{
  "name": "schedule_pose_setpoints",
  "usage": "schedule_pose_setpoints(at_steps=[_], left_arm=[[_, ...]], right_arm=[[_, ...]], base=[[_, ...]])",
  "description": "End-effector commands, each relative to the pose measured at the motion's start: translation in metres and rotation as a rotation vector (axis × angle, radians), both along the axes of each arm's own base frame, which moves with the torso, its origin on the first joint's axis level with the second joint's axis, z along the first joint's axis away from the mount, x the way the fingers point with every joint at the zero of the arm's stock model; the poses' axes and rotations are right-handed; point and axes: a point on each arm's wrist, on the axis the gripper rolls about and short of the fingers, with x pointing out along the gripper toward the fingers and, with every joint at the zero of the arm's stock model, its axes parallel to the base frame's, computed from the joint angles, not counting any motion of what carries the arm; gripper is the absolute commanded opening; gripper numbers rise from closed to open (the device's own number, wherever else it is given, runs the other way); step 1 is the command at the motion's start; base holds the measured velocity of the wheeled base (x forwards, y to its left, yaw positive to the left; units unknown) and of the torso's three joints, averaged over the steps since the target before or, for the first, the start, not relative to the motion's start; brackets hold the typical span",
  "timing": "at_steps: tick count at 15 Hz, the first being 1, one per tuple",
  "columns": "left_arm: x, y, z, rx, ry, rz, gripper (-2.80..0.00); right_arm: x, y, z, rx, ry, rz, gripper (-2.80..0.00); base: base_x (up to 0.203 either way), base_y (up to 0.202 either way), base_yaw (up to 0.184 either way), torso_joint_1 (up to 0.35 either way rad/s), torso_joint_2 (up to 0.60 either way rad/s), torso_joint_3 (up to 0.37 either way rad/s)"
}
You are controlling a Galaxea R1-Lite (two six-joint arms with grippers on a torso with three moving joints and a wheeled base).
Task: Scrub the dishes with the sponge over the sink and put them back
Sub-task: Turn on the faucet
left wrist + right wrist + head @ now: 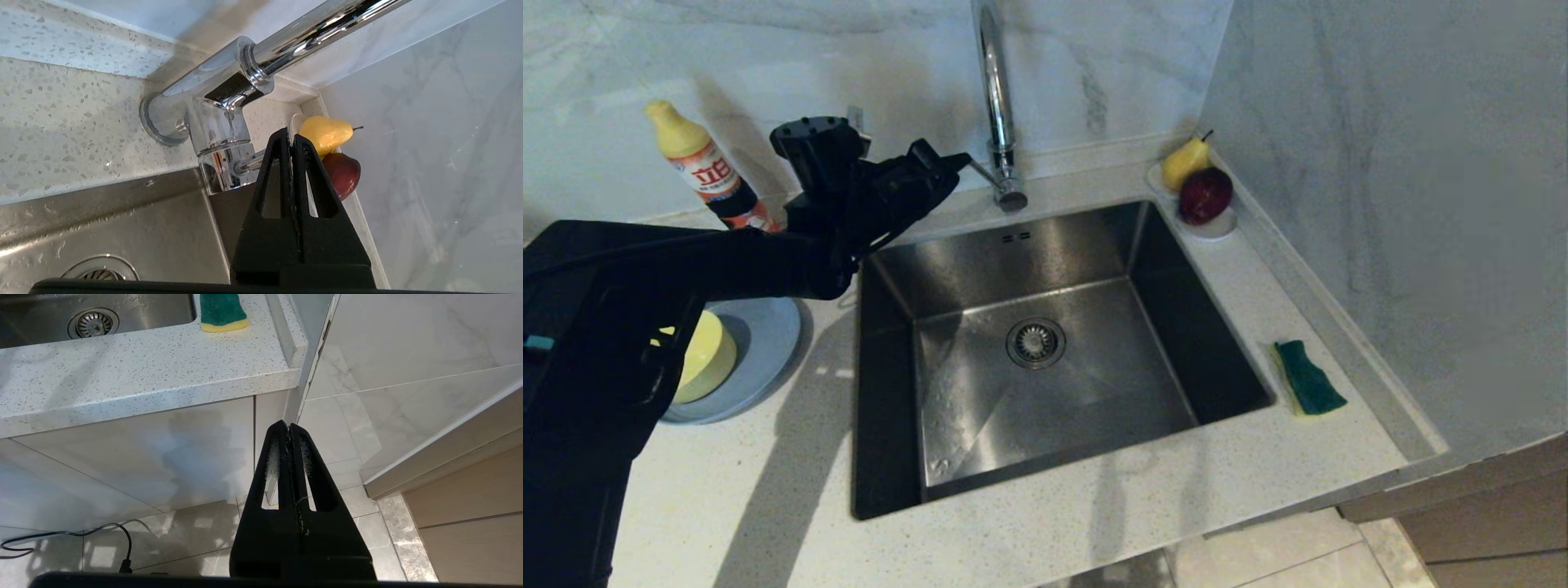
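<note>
Marble walls backed a speckled tabletop (1094,506), and the sink (1045,351) set into it served as the landmark. Furthest left of the sink a yellow bowl (707,355) sat on the plate (764,339), both partly hidden under the left arm; no teal bowl could be seen. Behind them, left of the sink's back corner, stood a detergent bottle (707,167).

The left gripper (947,167) hung over the sink's back-left corner, aimed at the tap (996,98). Its fingers (304,163) were pressed together and held nothing. In the left wrist view their tips lay just beside the tap's lever (249,163); whether they touched it could not be told. The step in hand was probably turning on the water. To do it well, the closed tips should meet the thin lever squarely and push slowly, so they do not slip off the chrome, with only a modest flow to keep splashing inside the basin.

Right of the sink's back corner a saucer (1217,227) held a pear (1184,162) and a red fruit (1205,194). The sponge (1308,377) lay green face up on the tabletop just right of the sink, untouched.

The right gripper (289,428) was parked above tabletop height near the counter's front-right edge, fingers shut on nothing.
</note>
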Motion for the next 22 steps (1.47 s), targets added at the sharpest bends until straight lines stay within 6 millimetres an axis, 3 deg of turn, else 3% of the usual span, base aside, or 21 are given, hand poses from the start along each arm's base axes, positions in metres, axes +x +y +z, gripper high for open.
schedule_pose_setpoints(at_steps=[1,6,14,22], left_arm=[[0.001,-0.002,-0.003,-0.002,0.008,-0.006,-2.8],[-0.002,-0.001,-0.005,0.001,0.037,-0.008,-2.8],[-0.025,0.003,0.003,0.013,0.07,-0.015,-2.8],[-0.036,-0.002,-0.015,0.061,0.084,-0.018,-2.8]], right_arm=[[0.0,0.0,0.0,0.0,-0.002,0.001,-2.8],[0.0,0.0,0.0,0.0,-0.002,0.001,-2.8],[0.0,0.0,0.0,0.0,-0.002,0.001,-2.8],[0.0,0.0,0.0,0.0,-0.002,0.001,-2.8]], base=[[0.0,0.0,0.0,0.0,0.0,0.0],[0.0,0.0,0.0,0.0,0.0,0.0],[0.0,0.0,0.0,0.0,0.0,0.0],[0.0,0.0,0.0,0.0,0.0,0.0]])
